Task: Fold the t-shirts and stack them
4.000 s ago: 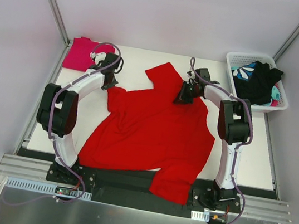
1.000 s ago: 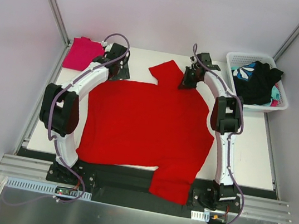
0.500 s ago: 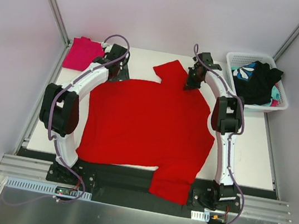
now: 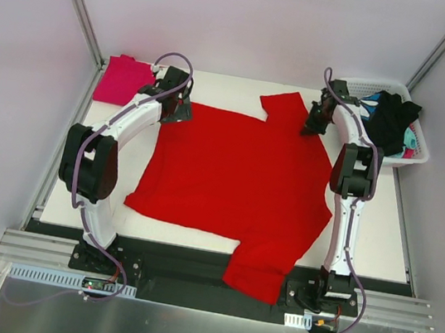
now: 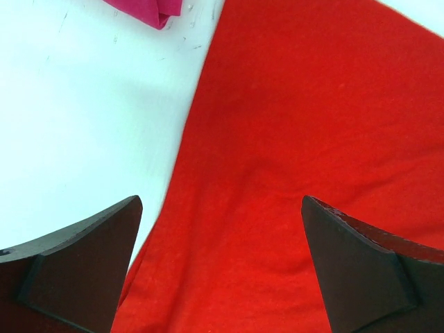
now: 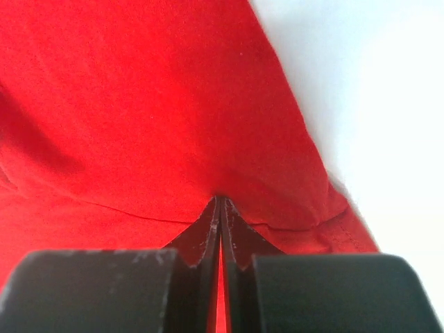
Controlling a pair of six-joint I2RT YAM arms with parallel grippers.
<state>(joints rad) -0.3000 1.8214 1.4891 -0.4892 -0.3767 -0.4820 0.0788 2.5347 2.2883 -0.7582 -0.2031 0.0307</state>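
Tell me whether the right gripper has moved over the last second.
Yes. The right gripper, shut on the red t-shirt, has shifted to the right, closer to the white basket, pulling the shirt along.

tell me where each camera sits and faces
Top external: above and behind the bases, looking down on the table; left arm and right arm show.
Left wrist: on the left arm, looking down past the open left gripper at the red t-shirt's edge.
Right wrist: looking down past the right gripper, shut on that t-shirt.
Shared: left wrist and top show the pink t-shirt.
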